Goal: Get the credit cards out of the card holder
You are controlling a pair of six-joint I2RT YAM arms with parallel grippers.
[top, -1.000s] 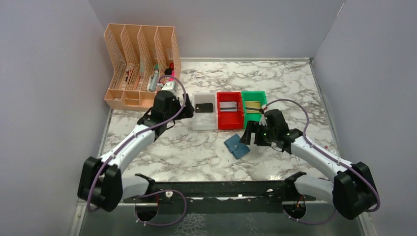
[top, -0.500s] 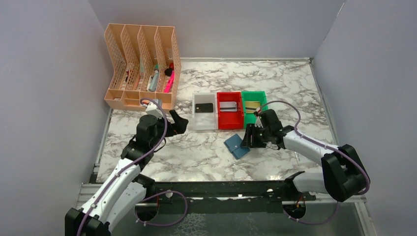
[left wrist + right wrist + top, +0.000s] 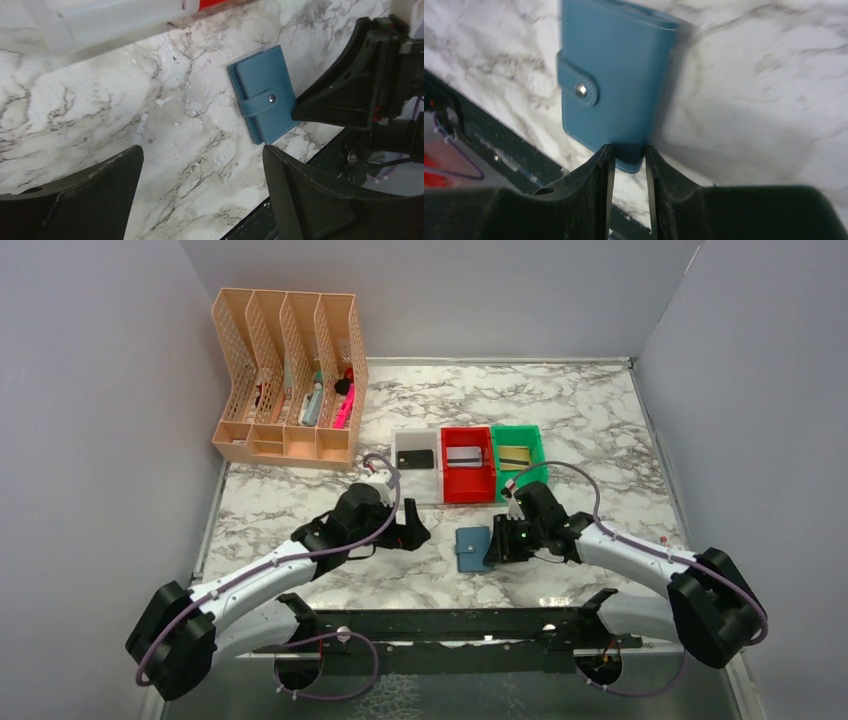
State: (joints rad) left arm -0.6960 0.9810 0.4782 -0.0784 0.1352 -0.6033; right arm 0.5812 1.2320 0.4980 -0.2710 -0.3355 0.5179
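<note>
Swinging across from the rack side, the left gripper now hangs low over the middle of the bench, jaws wide apart. The card holder, at its 3 o'clock, has turned from a slant to lie square to the near edge. At 10 o'clock the peach mesh rack stands by the left wall, with pens and a pink marker in its right-hand slots. Bare marble separates the left jaws from the card holder, and the black rail runs along the near edge at 6 o'clock. Three bins stand in a touching row just behind centre. The white bin holds a black card, the red bin a silver-grey card, and the green bin a gold card; any print is too small to read. The card holder is closed, its strap snapped shut. The right gripper reaches in from 3 o'clock, jaws drawn nearly together at the card holder's edge. Open marble runs from 12 to 2 o'clock up to the grey walls.
</note>
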